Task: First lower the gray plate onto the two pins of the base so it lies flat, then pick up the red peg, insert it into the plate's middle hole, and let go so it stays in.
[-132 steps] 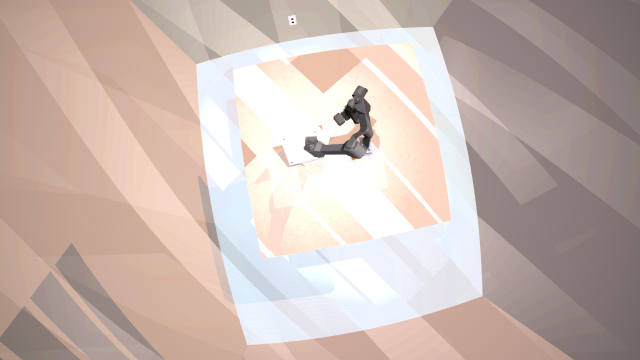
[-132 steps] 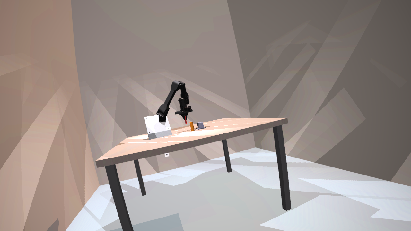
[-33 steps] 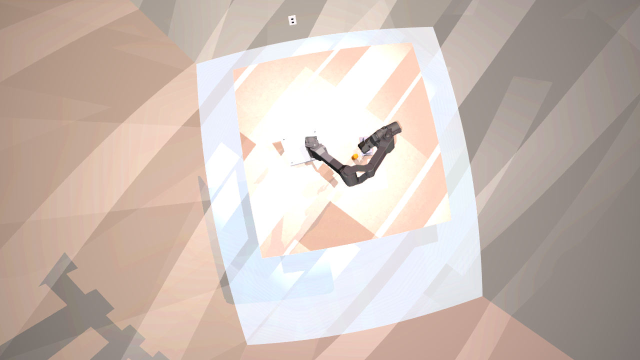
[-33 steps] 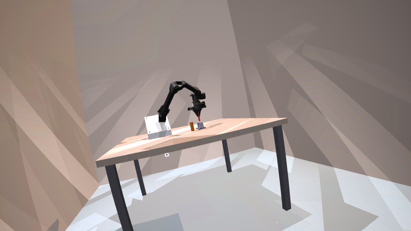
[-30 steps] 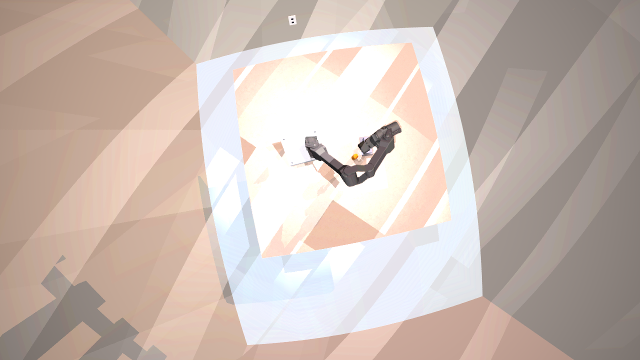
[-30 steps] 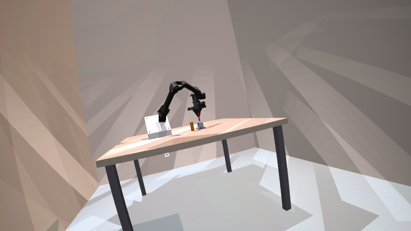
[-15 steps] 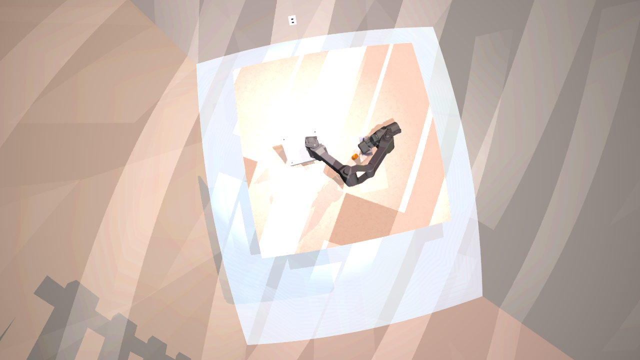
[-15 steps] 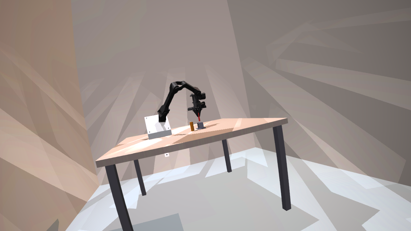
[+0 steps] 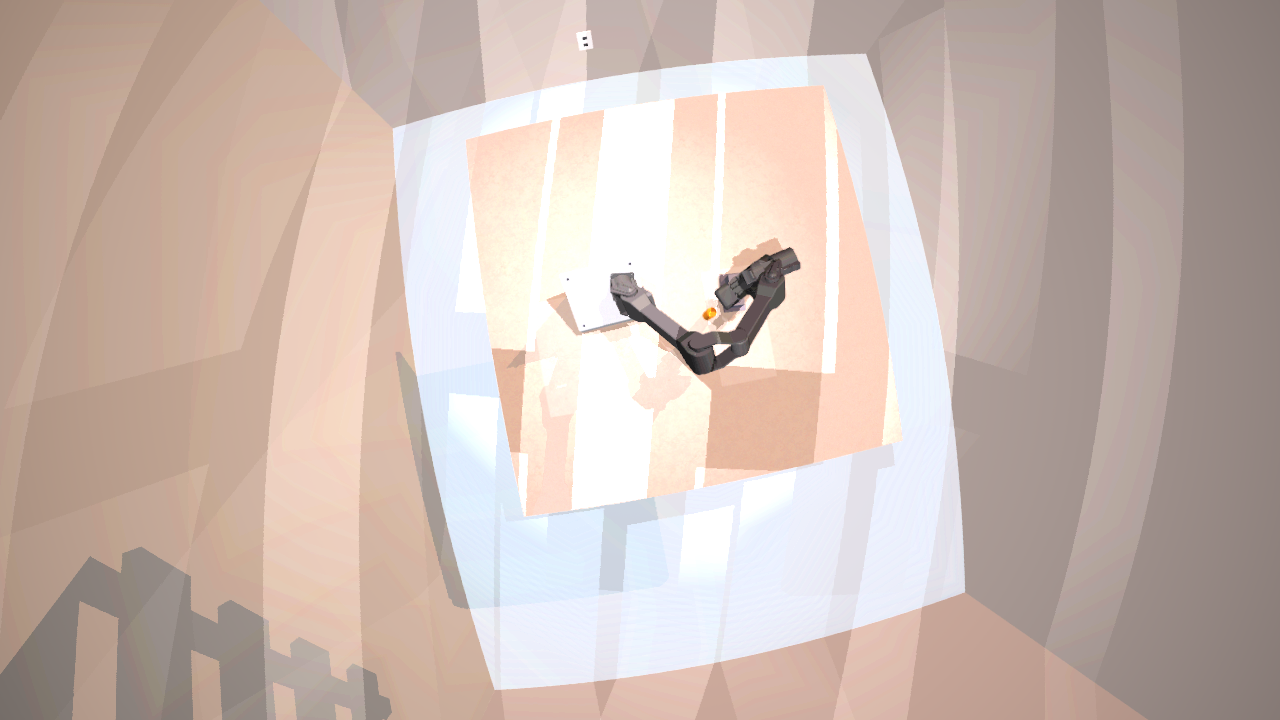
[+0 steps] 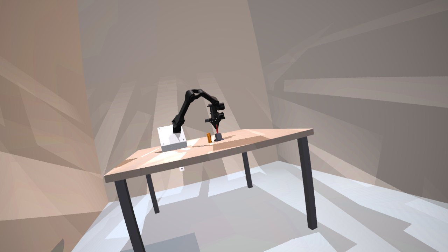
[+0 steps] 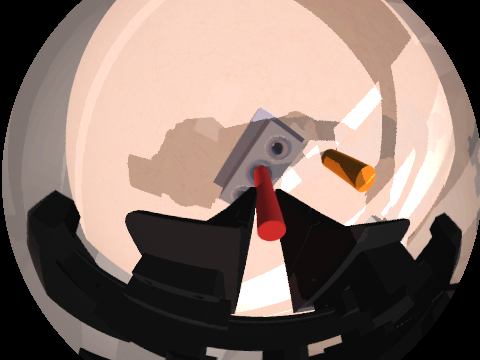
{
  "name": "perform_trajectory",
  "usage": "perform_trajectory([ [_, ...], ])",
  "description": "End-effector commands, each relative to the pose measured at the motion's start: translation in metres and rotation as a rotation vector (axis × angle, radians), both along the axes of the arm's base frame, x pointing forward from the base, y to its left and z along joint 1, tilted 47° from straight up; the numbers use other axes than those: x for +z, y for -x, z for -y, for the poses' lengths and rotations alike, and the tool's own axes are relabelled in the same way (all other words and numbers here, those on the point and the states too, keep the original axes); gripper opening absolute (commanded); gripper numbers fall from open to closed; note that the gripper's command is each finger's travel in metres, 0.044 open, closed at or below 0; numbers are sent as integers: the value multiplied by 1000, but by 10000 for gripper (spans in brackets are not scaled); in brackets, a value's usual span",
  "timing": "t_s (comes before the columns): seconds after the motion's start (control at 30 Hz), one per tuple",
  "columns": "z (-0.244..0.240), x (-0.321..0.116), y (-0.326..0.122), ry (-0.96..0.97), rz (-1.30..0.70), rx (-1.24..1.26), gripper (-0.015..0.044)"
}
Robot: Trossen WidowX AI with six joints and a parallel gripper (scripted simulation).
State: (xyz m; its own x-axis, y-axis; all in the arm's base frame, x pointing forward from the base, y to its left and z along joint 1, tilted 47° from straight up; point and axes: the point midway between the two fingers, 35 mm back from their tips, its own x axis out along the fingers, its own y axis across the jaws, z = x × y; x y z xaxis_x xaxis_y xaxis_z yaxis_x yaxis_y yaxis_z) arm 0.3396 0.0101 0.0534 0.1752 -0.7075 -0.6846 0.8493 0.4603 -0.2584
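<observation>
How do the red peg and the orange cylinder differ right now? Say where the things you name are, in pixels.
The red peg (image 10: 217, 128) (image 11: 270, 210) is gripped between the jaws; the orange cylinder (image 9: 708, 313) (image 10: 209, 138) (image 11: 348, 170) stands free on the table (image 9: 760, 420) (image 10: 266, 138).
The peg is slimmer, the cylinder thicker.
The peg's lower end is at the block's (image 10: 218, 136) (image 11: 250, 155) middle hole; the cylinder is beside the block.
Both are round rods.

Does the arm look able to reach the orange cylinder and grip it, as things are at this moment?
Probably not yet: the end effector is closed on the red peg. The orange cylinder stands close by, seemingly within reach, but the peg occupies the fingers.
</observation>
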Motion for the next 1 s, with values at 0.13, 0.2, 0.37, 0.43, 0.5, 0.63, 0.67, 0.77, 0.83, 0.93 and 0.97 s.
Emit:
perform_trajectory([
  [0.13, -1, 1, 0, 0, 1, 0, 0],
  [0.2, -1, 1, 0, 0, 1, 0, 0],
  [0.37, 0, -1, -1, 0, 1, 0, 0],
  [0.43, 0, -1, -1, 0, 1, 0, 0],
  [0.5, -1, -2, -1, 0, 1, 0, 0],
  [0.63, 0, -3, -2, 0, 1, 0, 0],
  [0.67, 0, -2, -1, 0, -1, -1, 0],
  [0.77, 0, -2, -1, 0, -1, -1, 0],
  [0.83, 0, -2, -1, 0, -1, -1, 0],
  [0.93, 0, -2, -1, 0, -1, -1, 26],
  [0.97, 0, -2, -1, 0, -1, -1, 53],
])
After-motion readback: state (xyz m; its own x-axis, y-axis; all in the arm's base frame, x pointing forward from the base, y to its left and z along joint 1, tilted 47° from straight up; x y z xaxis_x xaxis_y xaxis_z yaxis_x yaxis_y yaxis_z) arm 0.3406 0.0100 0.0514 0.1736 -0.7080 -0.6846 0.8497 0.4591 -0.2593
